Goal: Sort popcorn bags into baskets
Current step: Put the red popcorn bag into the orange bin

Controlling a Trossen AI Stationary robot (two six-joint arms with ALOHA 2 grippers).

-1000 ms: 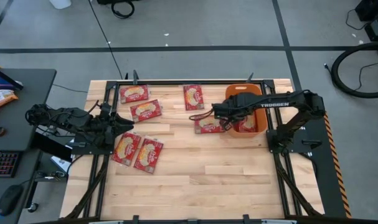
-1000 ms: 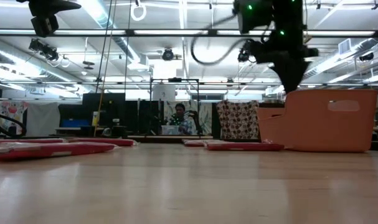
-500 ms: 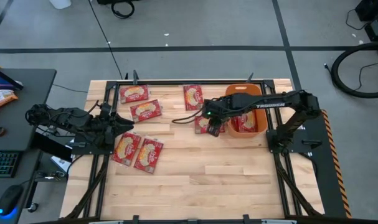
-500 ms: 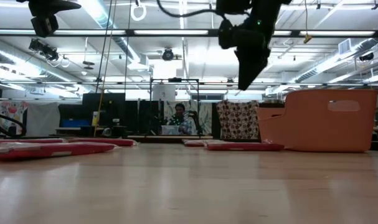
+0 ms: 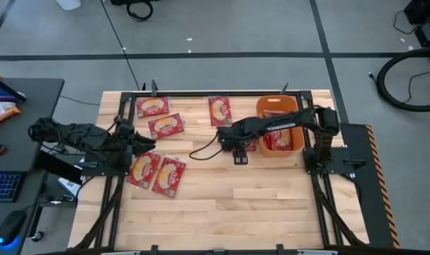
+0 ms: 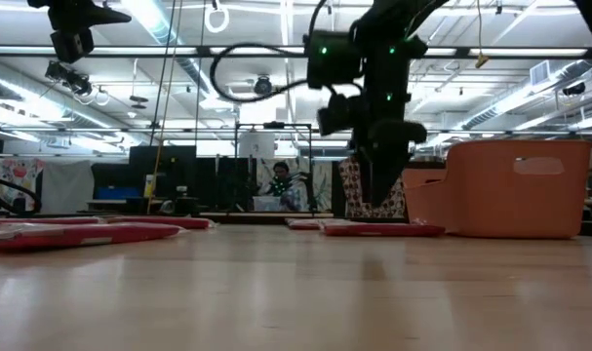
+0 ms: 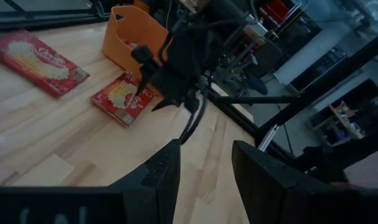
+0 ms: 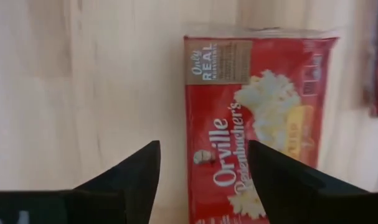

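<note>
Right claw hung fingers spread and empty over the wooden desk, just above the near edge of an Orville Redenbacher's popcorn bag that lay flat beside the orange basket. That basket sat at the desk's far right with at least one bag inside; five more bags were spread over the far and left parts. Left claw waited at the left edge, fingers apart, empty.
</note>
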